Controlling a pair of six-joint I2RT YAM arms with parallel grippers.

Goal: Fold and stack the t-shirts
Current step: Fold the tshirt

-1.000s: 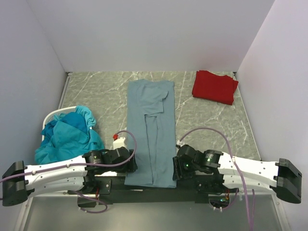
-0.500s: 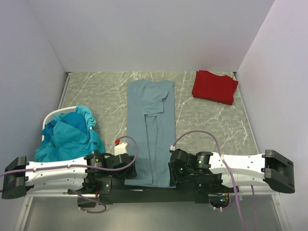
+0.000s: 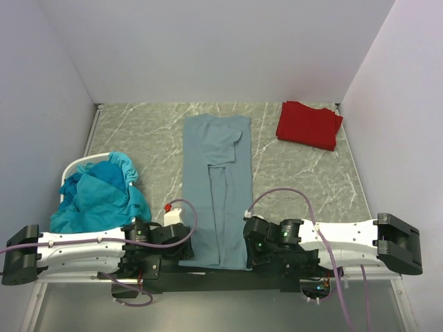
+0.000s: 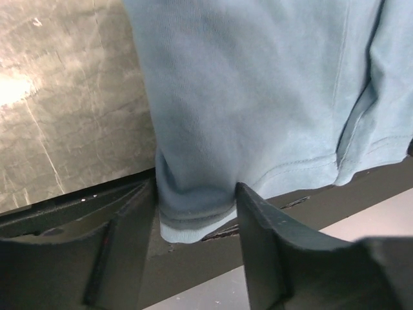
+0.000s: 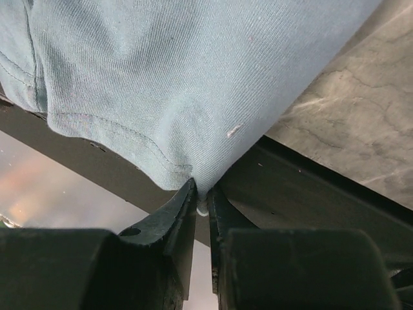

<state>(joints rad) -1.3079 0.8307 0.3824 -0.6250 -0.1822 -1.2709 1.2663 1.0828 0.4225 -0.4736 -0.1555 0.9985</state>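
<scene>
Farthest to the left gripper's left, a white basket [image 3: 77, 164] stands on the marbled grey table [image 3: 142, 135], heaped with crumpled teal t-shirts [image 3: 100, 197] that spill over its rim.

The left gripper [image 3: 184, 240] lies low at the table's near edge, at the near left corner of the slate-blue t-shirt [image 3: 218, 180]. In the left wrist view its two dark fingers [image 4: 122, 245] stand apart, and the shirt's hemmed corner [image 4: 193, 216] is bunched in the gap between them. The cloth reaches both inner faces. Whether it is squeezed or merely enclosed cannot be told. The hem hangs just past the table edge, over the black rail [image 4: 71, 206] beneath the fingers.

The slate-blue t-shirt stretches away from both grippers as a long narrow strip down the middle of the table, its sides folded inward, a sleeve lying flat on top toward the far end. Its near hem spans the space between the two grippers.

The right gripper [image 3: 249, 247] sits at the strip's near right corner. In the right wrist view its fingers [image 5: 184, 213] are pressed almost together, pinching the stitched hem of the slate-blue t-shirt right at their tips, with the cloth fanning out flat beyond them.

Well beyond the right gripper, at the far right corner of the table, the red t-shirt [image 3: 309, 124] lies folded into a compact rectangle, apart from the blue strip.
</scene>
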